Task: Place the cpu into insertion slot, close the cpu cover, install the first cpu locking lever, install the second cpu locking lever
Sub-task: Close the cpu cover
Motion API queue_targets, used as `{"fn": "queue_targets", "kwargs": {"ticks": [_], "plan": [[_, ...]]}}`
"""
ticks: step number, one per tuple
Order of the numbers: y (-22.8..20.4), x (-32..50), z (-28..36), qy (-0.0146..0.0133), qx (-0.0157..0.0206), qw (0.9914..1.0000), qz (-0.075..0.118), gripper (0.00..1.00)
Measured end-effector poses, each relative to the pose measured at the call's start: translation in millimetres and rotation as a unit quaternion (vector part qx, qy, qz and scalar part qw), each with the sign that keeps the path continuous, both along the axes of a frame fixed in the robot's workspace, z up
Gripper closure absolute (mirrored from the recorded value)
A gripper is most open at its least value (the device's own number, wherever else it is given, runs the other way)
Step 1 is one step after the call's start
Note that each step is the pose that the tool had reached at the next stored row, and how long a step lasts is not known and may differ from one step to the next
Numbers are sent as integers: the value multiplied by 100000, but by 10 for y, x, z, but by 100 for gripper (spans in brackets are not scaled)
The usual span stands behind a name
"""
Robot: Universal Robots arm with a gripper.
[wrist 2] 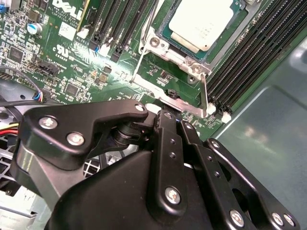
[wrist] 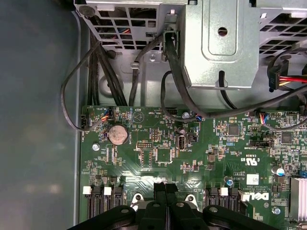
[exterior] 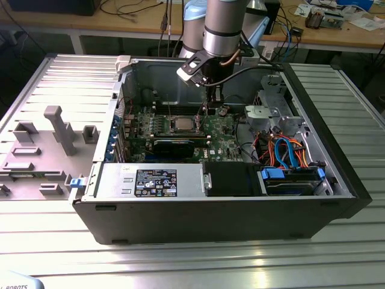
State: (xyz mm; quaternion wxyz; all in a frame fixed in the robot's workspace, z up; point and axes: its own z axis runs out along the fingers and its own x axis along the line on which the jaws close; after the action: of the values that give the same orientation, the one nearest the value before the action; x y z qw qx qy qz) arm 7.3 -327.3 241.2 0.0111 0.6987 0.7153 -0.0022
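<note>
Open computer case (exterior: 210,220) on the bench, with the arm reaching down into it. The green board (wrist: 158,158) lies flat under the gripper (wrist: 165,189). The pincer's two fingers are pressed together with nothing visible between them, and the tips hang low over the board.

The insertion slot (wrist 2: 175,55) sits just beyond the fingertips, and the cpu (wrist 2: 204,21) is already seated in it, silver top up. A thin locking lever (wrist 2: 205,93) stands upright just past the tips, off to one side of them. It is not latched.

Judged step: working a locking lever. Doing it well probably means:
- keeping the fingers shut as one blunt pusher
- meeting the lever high on its shaft
- pressing down and sideways so it tucks under its hook
- staying off the board parts and the memory slots beside it

Hard to tell:
- The pincer's own linkage hides the fingertips in the second wrist view, so contact with the lever or the slot's rim cannot be confirmed.
- I can't tell whether the cpu cover is fully down.
- The slot's far edge is cut off.
- In the exterior view the tips blur into dark cables.
</note>
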Motion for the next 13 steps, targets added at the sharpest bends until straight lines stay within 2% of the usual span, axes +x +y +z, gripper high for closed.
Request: {"fn": "queue_targets", "kwargs": {"ticks": [3,5,13], "plan": [[0,-17,-2,39,1,100000,0,89],[0,-26,-6,252,0,100000,0,89],[0,-45,-7,319,3,99999,2,89]]}}
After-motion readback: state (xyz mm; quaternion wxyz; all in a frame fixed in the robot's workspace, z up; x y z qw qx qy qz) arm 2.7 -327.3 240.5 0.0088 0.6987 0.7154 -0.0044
